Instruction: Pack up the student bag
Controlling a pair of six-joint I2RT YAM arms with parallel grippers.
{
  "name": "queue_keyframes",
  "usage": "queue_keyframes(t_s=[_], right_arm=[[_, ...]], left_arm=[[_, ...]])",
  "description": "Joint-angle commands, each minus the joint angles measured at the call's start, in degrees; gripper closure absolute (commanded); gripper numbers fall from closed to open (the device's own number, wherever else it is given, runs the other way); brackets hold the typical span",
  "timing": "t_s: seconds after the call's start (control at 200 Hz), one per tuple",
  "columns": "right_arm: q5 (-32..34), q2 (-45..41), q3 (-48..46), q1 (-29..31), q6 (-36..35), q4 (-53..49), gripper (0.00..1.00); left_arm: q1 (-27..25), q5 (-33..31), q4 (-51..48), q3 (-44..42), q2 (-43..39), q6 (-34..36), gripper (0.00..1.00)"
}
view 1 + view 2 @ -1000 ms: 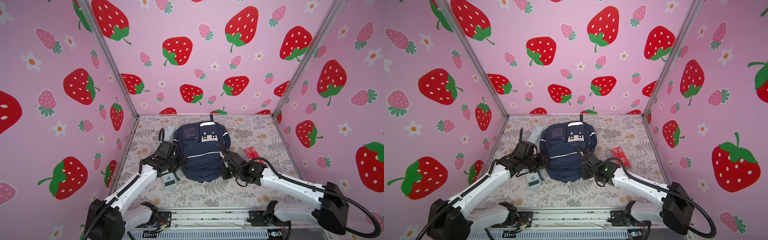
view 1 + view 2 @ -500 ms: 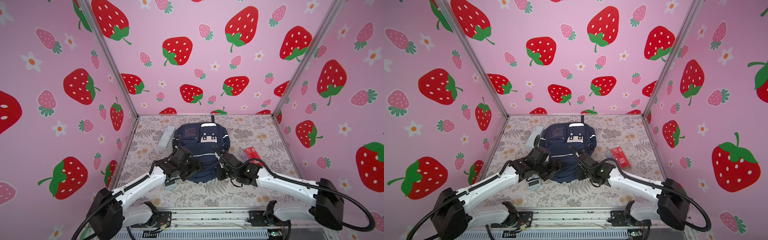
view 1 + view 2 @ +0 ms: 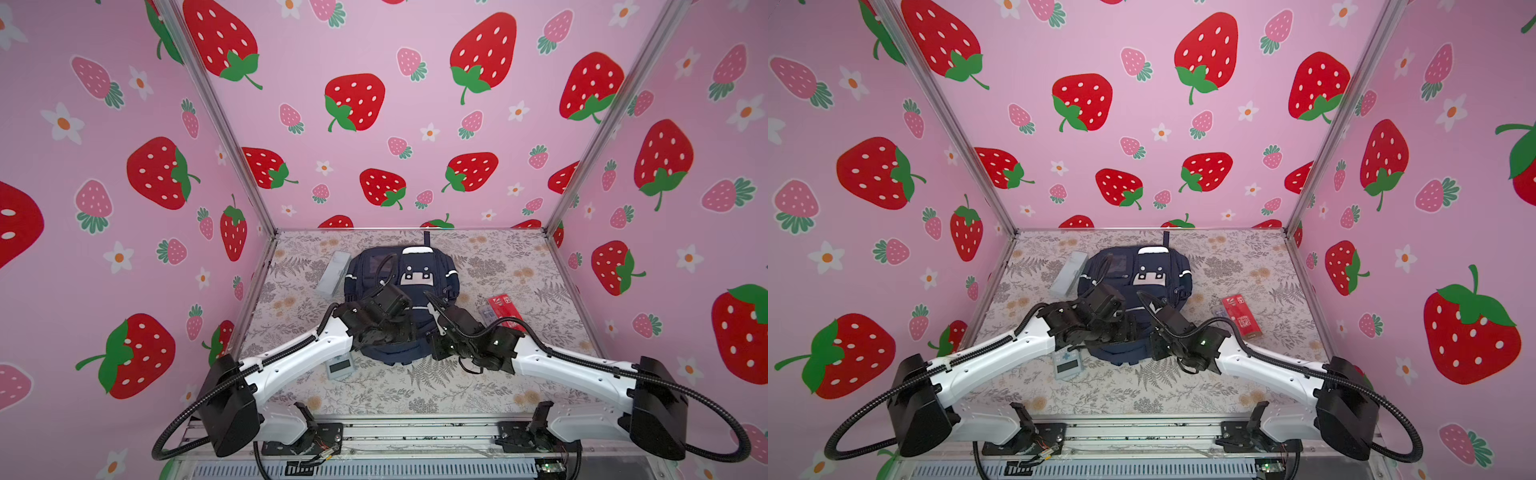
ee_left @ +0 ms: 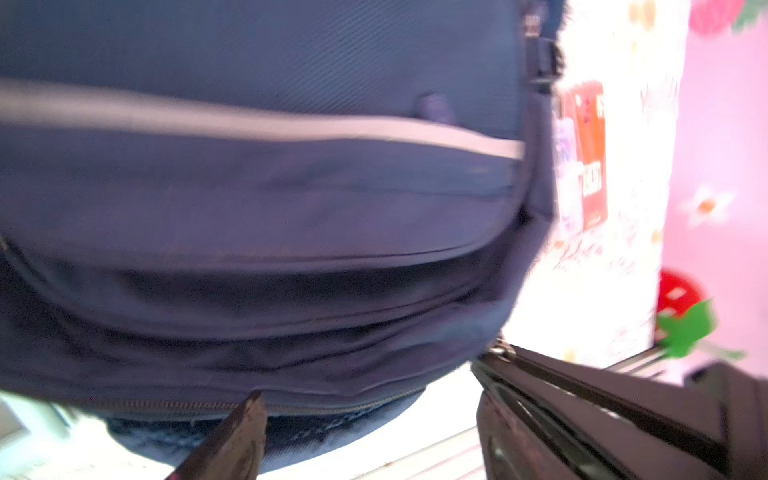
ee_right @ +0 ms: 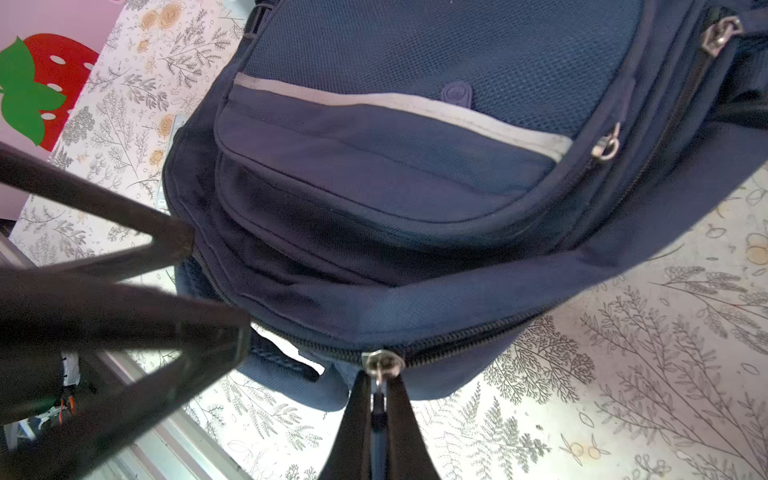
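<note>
Large navy blue fabric student bag (image 3: 362, 274) with silver reflective stripes is laid flat mid-way on the floral-patterned bench (image 3: 478, 386). Its long axis runs away from the robot, dark top loop toward the back wall, bottom edge nearest both arms. Right pincer (image 5: 376, 376) is clenched on the small silver zipper pull (image 5: 382, 362) of the main zip at that near edge. Zip track is seen running crosswise, square to the bag's long axis. Left pincer (image 4: 368, 384) is released, jaws spread astride the same zip line, just left of the pull. How far the zip is open cannot be told. Judged: the next pull is to be taken sideways along the track, fabric braced by the left arm.
</note>
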Motion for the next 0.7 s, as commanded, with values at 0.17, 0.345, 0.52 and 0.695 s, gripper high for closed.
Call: queue_keyframes(t_s=[0.17,0.345,0.52,0.695], right_arm=[[-3.7,-3.9,0.7,-3.5,2.6,3.8,1.0],[-4.7,-4.4,0.7,-4.6,3.3,3.6,1.0],[-5.4,-5.2,1.1,-4.7,3.2,2.9,1.0],[-5.4,-5.2,1.7,-4.8,3.2,2.1,1.0]], left_arm=[[-3.8,-11.5,-7.2,0.2,-6.5,28.5,0.22],[-4.0,-4.3,6.7,-10.6,-13.4,41.1,0.17],[-3.7,-3.0,8.1,-9.4,-9.7,42.1,0.17],[-2.9,-6.4,6.9,-5.4,-1.8,42.0,0.2]])
